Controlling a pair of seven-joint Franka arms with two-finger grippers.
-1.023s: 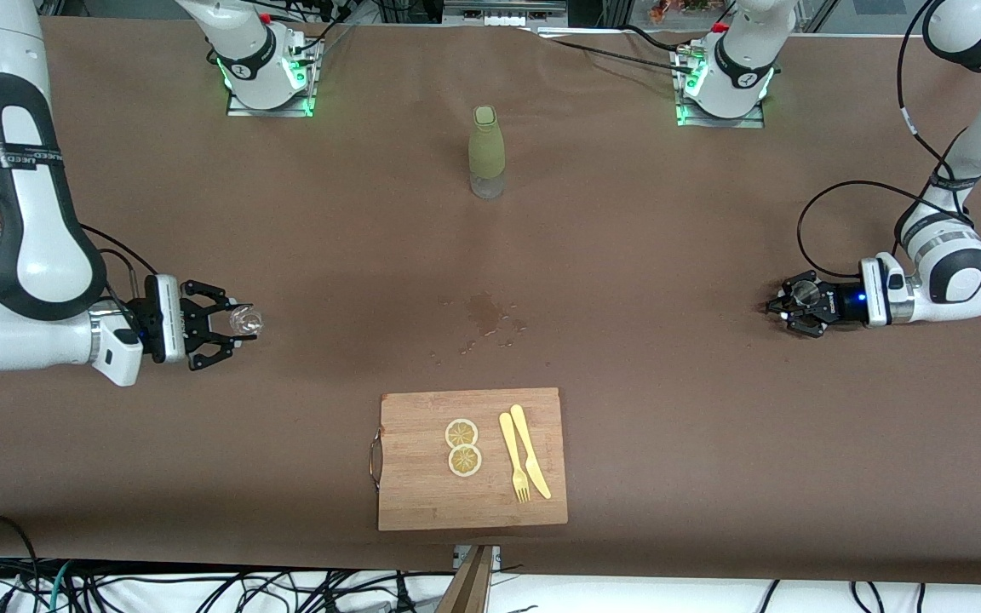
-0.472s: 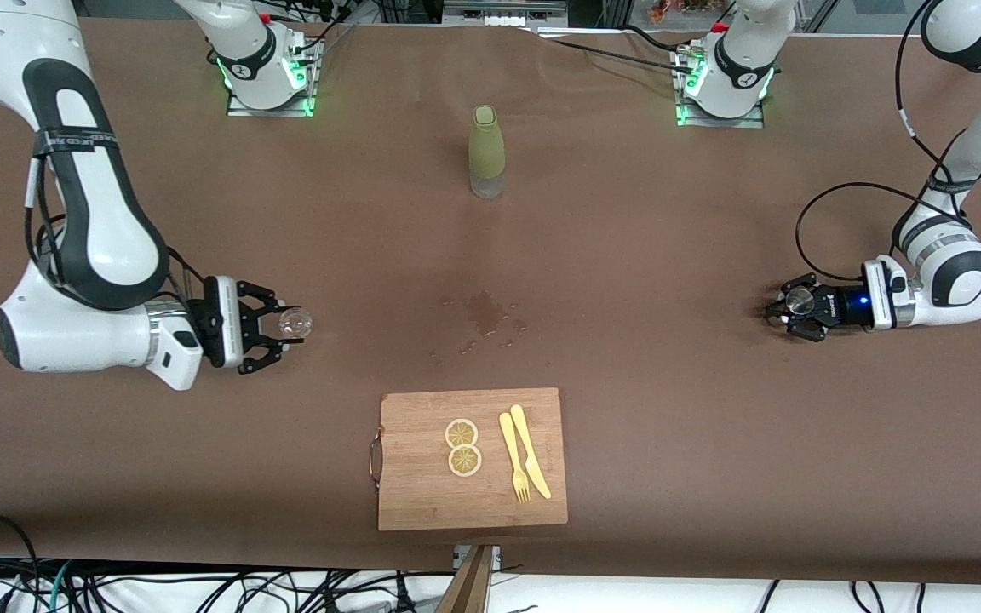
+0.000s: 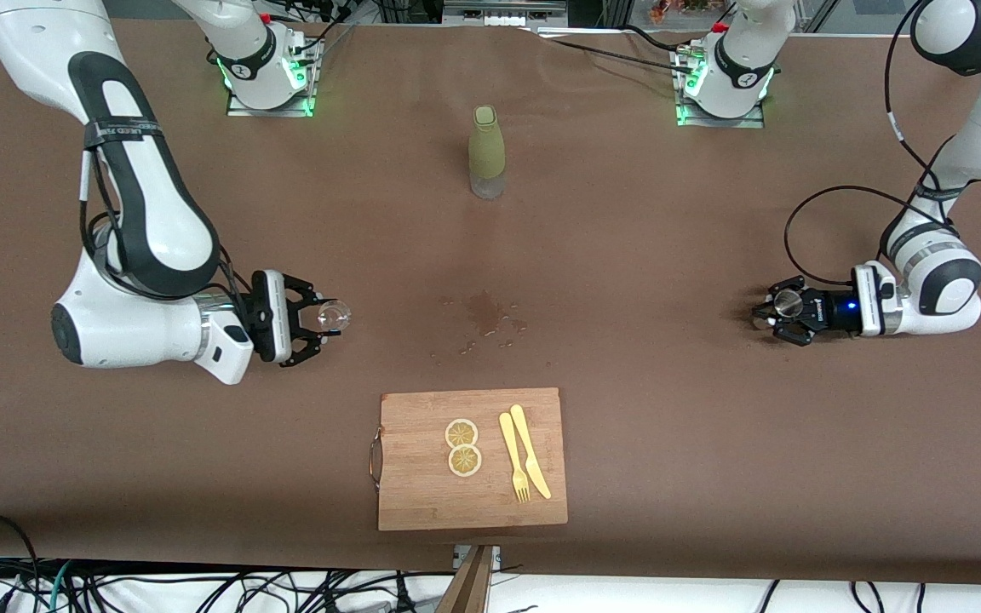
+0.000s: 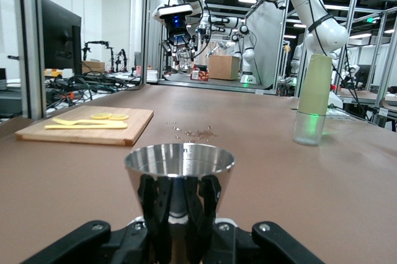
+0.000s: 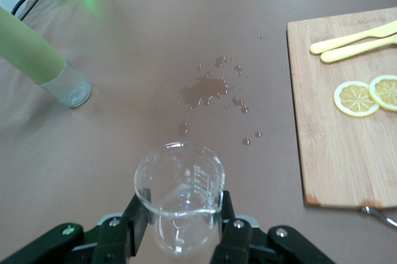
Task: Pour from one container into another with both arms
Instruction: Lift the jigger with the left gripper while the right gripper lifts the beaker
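Right hand (image 3: pixel 313 317) clamps a clear glass beaker (image 3: pixel 335 317), up over the desk (image 3: pixel 669 443) at the right arm's end. Left hand (image 3: pixel 776 308) grips a steel cup (image 3: pixel 788 300), low at the left arm's end. Both hold upright and face each other, well apart, spilled drops (image 3: pixel 484 312) between them.

Left wrist view alone shows the steel cup's flared cone (image 4: pixel 180 163). Right wrist view alone shows the glass beaker's printed scale (image 5: pixel 180 196); it looks empty.
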